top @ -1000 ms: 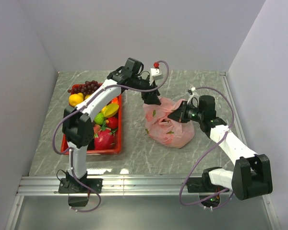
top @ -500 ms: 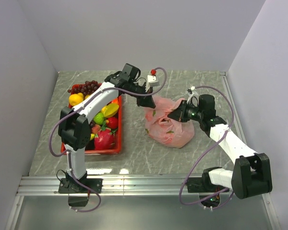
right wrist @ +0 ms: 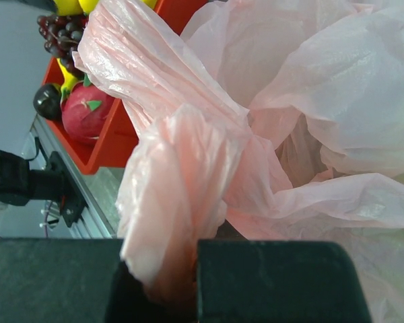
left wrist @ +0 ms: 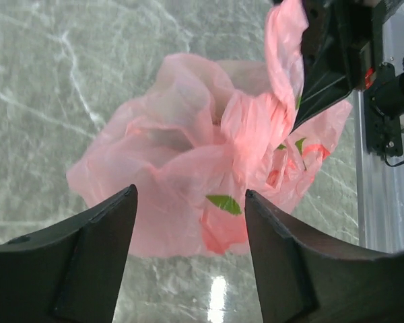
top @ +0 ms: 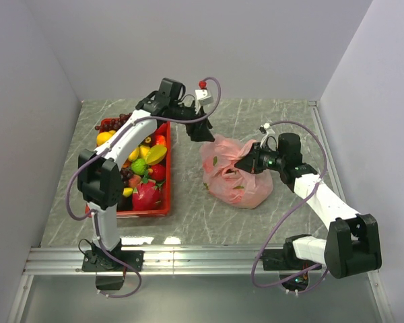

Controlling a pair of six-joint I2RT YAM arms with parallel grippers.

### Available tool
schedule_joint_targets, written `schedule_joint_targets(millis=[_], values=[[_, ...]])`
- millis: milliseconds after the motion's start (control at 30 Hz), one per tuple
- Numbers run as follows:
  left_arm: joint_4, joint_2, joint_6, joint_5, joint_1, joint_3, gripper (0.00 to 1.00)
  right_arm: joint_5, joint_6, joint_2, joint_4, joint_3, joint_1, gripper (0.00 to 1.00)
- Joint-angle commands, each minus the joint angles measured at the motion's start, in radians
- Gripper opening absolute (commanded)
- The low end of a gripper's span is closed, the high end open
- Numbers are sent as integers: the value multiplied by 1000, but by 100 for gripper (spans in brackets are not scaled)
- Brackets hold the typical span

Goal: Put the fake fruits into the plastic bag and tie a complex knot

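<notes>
Right gripper [top: 245,163] has its jaws pressed together on a bunched strip of pink film [right wrist: 178,182] drawn out from the mouth of the plastic bag [top: 232,180]; the right wrist view shows that film wedged between the two dark fingers. Across the bag, the left gripper [left wrist: 190,196] hangs over its far left side with jaws spread and nothing between them, the crumpled film lying below the gap. The bag sits slumped on the grey marbled tabletop [top: 188,222], near the middle and just right of the red tray [top: 163,205], apart from it. Green leaf shapes [left wrist: 223,203] and reddish patches show through the thin film. Fake fruits fill the tray: a pink dragon fruit [top: 146,195] at the near end, a red apple [top: 157,172], a green fruit [top: 139,167], a yellow lemon [top: 104,138] and purple grapes [top: 118,123] at the far end
</notes>
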Motion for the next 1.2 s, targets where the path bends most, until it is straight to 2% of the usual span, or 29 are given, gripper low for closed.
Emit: schedule_joint_targets(millis=[0, 167, 467, 567, 667, 700, 767, 933, 1000, 1167], values=[[-33, 31, 26, 79, -22, 89, 72, -22, -43, -28, 0, 37, 7, 0], [-61, 28, 47, 113, -42, 69, 73, -20, -40, -26, 6, 36, 9, 0], [-73, 79, 79, 32, -85, 78, 61, -20, -39, -26, 14, 33, 9, 0], [-113, 102, 106, -18, -100, 103, 50, -19, -49, -23, 11, 37, 9, 0], [-123, 102, 96, -4, -102, 109, 27, -14, -57, -19, 6, 37, 9, 0], [-136, 97, 103, 1, -100, 112, 13, -10, -60, -17, 5, 37, 9, 0], [-114, 60, 70, -1, -85, 98, 0, 21, -63, -17, -5, 39, 6, 0], [-148, -61, 50, 59, -26, 21, 0, 56, 1, -16, 6, 45, -10, 0], [-144, -101, 51, 64, -31, -84, 0, 72, 38, -16, 14, 54, -11, 0], [-31, -170, -77, -48, -143, -297, 0, 121, 141, -29, 63, 57, -5, 0]])
